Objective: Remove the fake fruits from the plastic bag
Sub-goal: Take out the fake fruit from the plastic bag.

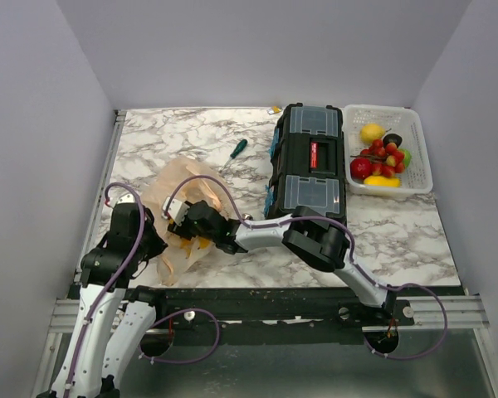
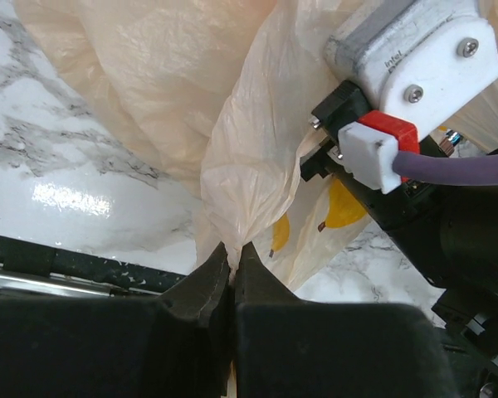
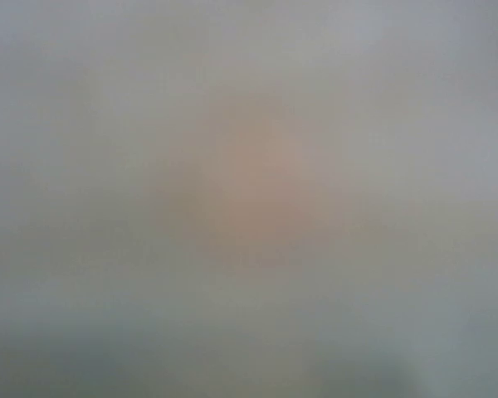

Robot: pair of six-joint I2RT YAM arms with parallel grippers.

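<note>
Left gripper point(image 2: 231, 264): jaws closed to a sliver, pinching a fold of the plastic bag point(image 2: 183, 91) near the table's front edge. In the top view this gripper shows at the end of its own arm.

The bag lies crumpled on the marble table point(image 1: 398, 240), left of centre, well apart from the white basket point(image 1: 421, 157).

Right gripper point(image 1: 183, 228): reaches across from the right into the bag's folds. Its fingers are buried in film in the top view, so I can't tell whether it is wide or narrow, or whether it has anything. The right wrist view is no help: full blur, grey with a peach blotch mid-frame, nothing resolvable. The left wrist view shows that arm's white camera housing point(image 2: 419, 54), red-and-white plug point(image 2: 373, 141) and purple cable point(image 2: 461, 167), cut off at the right edge.

Inside the bag: 2 orange-yellow pieces point(image 2: 346, 211) show through the film just below the right wrist, outlines soft. Deeper folds are opaque, so I can't tell what else is in there.

The basket sits far right, just beside the black toolbox point(image 1: 307, 162). Fake fruits point(image 1: 380, 153) are piled in it:
- yellow oval point(image 1: 371, 131)
- dark ball point(image 1: 391, 139)
- red ball point(image 1: 361, 167)
- red berry cluster point(image 1: 383, 154)
- a bit of green point(image 1: 407, 156), half hidden by the berries
- 1 yellow piece point(image 1: 382, 181) at the near wall

A green-handled screwdriver point(image 1: 235, 149) lies on the table between the bag and the toolbox.
</note>
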